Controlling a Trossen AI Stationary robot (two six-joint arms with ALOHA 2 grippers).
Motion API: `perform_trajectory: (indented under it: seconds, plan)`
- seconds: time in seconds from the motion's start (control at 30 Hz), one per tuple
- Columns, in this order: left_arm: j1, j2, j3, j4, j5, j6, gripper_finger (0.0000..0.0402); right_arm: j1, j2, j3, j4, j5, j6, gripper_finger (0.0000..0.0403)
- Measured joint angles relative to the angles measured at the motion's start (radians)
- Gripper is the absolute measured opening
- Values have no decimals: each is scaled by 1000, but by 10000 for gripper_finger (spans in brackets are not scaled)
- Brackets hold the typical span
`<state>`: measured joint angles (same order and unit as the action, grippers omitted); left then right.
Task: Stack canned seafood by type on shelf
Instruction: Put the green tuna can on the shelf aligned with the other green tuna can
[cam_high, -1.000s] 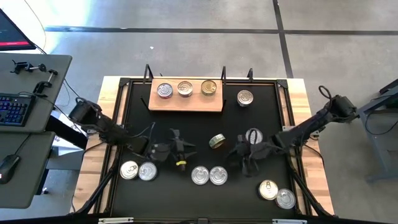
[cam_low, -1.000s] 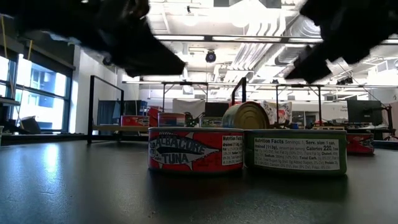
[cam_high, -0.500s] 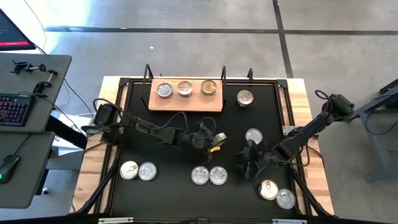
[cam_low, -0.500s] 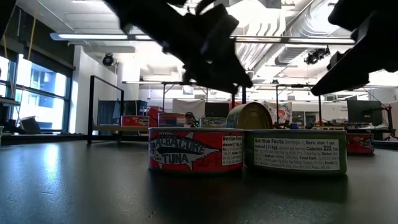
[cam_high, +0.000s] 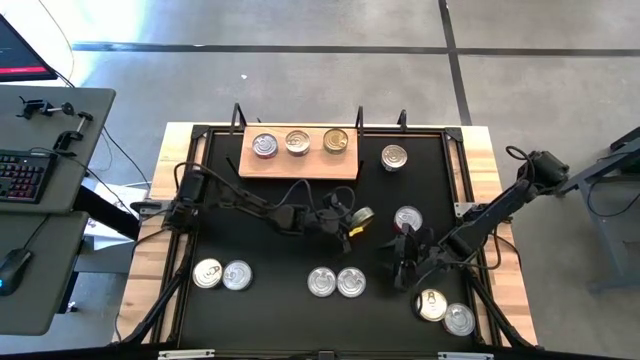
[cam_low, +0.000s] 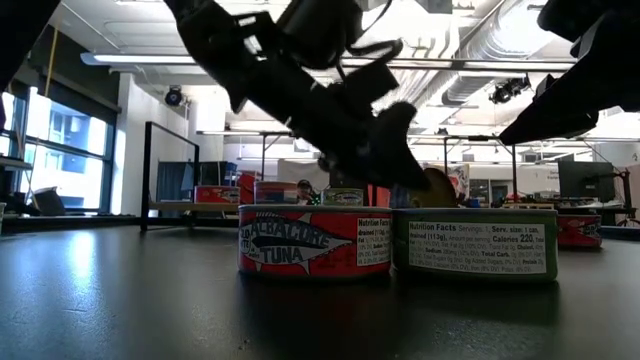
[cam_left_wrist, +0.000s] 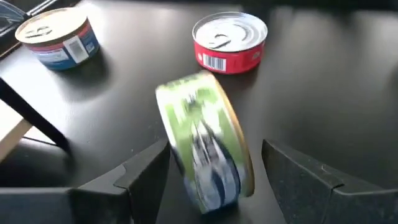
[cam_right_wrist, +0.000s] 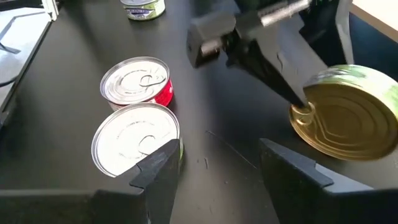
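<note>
Reaching for a green-labelled tin (cam_left_wrist: 205, 146) is judged the step in hand: it stands on edge between the spread fingers of the left gripper (cam_high: 345, 218), ungrasped, mid-table. Next move: a squeeze across its curved, slippery sides without letting it roll. Right gripper (cam_high: 408, 262) is held open near the table's front right. At the back edge, three flat round tins already sit on the wooden shelf (cam_high: 300, 165).

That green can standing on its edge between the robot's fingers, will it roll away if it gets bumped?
Probably yes. The green can stands tilted on its round edge, and the left gripper has its fingers open on either side, so a nudge could roll it or flop it flat. Its smooth gold metal end looks slippery, so it may also slide.
</note>
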<state>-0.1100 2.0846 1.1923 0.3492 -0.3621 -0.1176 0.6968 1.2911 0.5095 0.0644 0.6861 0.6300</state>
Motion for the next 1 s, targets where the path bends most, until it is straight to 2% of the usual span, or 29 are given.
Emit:
perform_trajectory:
  seconds: [0.17, 0.4, 0.5, 0.63, 0.8, 0.9, 1.0]
  plan:
    - [14, 30, 1, 65, 8, 43, 214, 0, 0, 0, 7, 39, 0, 209]
    - [65, 79, 1, 212, 180, 40, 113, 0, 0, 0, 18, 97, -7, 209]
    - [81, 80, 1, 203, 199, 2, 112, 0, 0, 0, 20, 98, -9, 209]
    - [66, 62, 0, 177, 168, -1, 112, 0, 0, 0, 22, 98, -25, 209]
    - [9, -26, -7, 30, 92, -30, 112, 0, 0, 0, 43, 42, -27, 209]
    - [-33, -101, -74, 17, 60, -38, 112, 0, 6, 0, 71, -8, -29, 209]
    - [-78, -199, -191, 14, -6, -103, 112, 0, 42, 0, 109, -9, -38, 209]
